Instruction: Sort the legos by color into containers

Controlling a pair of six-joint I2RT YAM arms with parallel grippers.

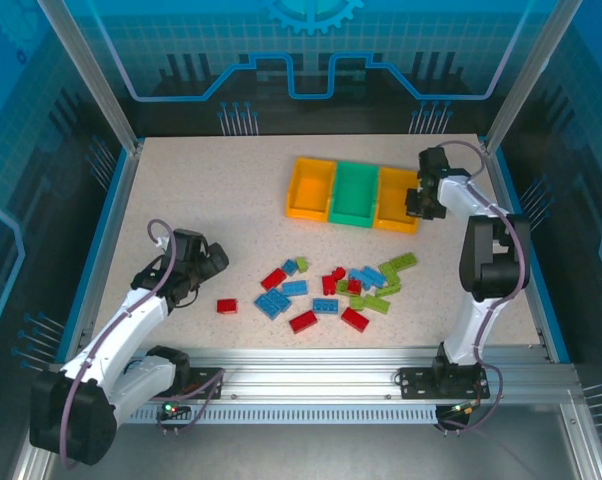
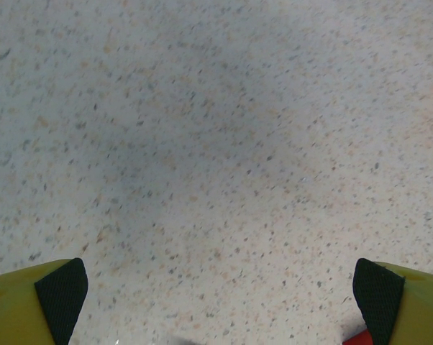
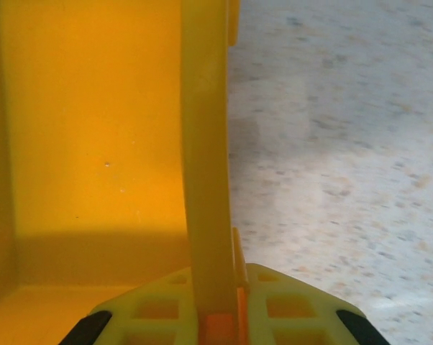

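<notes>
Three joined bins stand at the back of the table: a yellow-orange one [image 1: 310, 188], a green one [image 1: 354, 194] and a yellow-orange one [image 1: 394, 199]. My right gripper [image 1: 419, 201] is shut on the right wall [image 3: 206, 180] of the right yellow bin, the wall running up between its jaws [image 3: 220, 316]. That bin's floor [image 3: 94, 129] looks bare. Red, blue and lime legos [image 1: 336, 290] lie scattered mid-table, and one red brick [image 1: 226, 306] lies apart to the left. My left gripper [image 1: 218, 258] hangs open over bare table [image 2: 220, 302], a red sliver [image 2: 354, 339] by its right finger.
Metal frame posts and blue side walls ring the speckled table [image 1: 211, 190]. The right arm's elbow [image 1: 493, 250] stands tall near the right edge. A rail [image 1: 311, 365] runs along the near edge by both bases.
</notes>
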